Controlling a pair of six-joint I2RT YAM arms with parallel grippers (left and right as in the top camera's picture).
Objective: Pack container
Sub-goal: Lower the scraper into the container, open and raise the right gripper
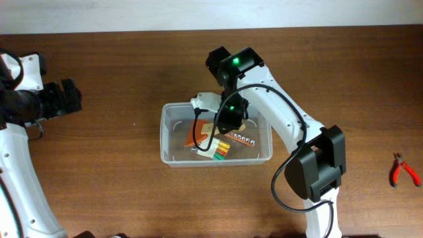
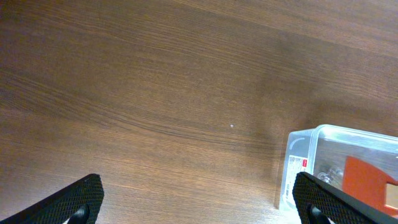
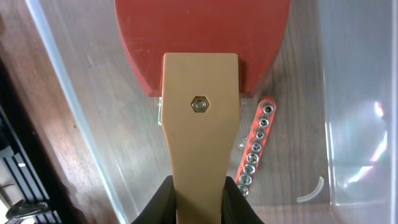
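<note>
Right jaws are clamped on the tan handle [image 3: 200, 143] of what looks like a red scraper [image 3: 200, 37] inside the container [image 1: 163, 135] at the overhead frame's centre, a clear wall running just left of it, while left jaws stand wide apart over bench [image 2: 155, 93] at far left, well apart from the rim.

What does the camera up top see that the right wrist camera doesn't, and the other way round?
Only the overhead view shows the red pliers lying far off on the table, the left gripper away from the container, and a colourful pack inside it. Only the right wrist view shows the small hex nut on the tan handle and the right gripper pinching that handle. Both show the clear container, the red-bladed scraper and the red strip of bits in it.
</note>
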